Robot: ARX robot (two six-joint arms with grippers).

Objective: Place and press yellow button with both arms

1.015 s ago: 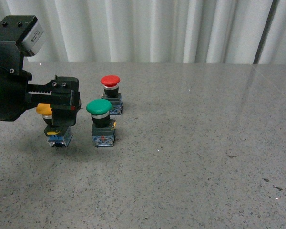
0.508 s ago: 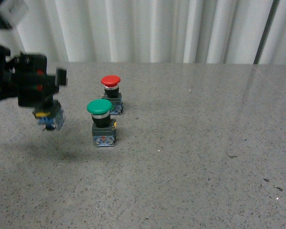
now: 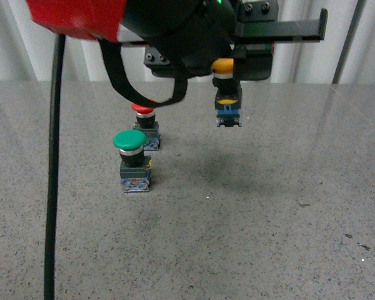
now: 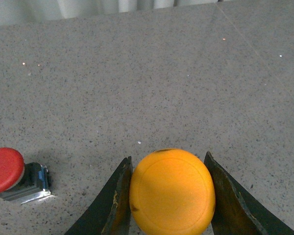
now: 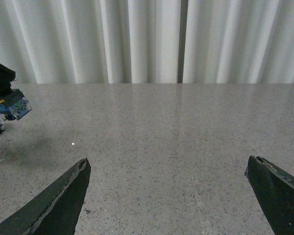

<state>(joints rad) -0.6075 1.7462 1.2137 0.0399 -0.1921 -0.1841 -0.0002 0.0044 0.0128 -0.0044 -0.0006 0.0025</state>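
My left gripper (image 3: 228, 69) is shut on the yellow button (image 3: 227, 94) and holds it in the air above the middle of the grey table (image 3: 269, 187), base hanging down. In the left wrist view the yellow cap (image 4: 171, 192) sits tight between the two black fingers (image 4: 118, 200). The left arm's red shell (image 3: 75, 15) and black cable (image 3: 53, 156) fill the upper left of the front view. My right gripper (image 5: 176, 196) is open and empty over bare table. The button's base (image 5: 12, 108) shows at the far edge of the right wrist view.
A green-capped button (image 3: 133, 161) stands on the table at the left. A red-capped button (image 3: 145, 128) stands just behind it, partly hidden by the arm, and also shows in the left wrist view (image 4: 10, 172). White curtains (image 3: 350, 37) hang behind the table.
My left arm has lifted the yellow button off the table at the left and carried it up and to the right, past the other buttons. The arm now fills the upper left.
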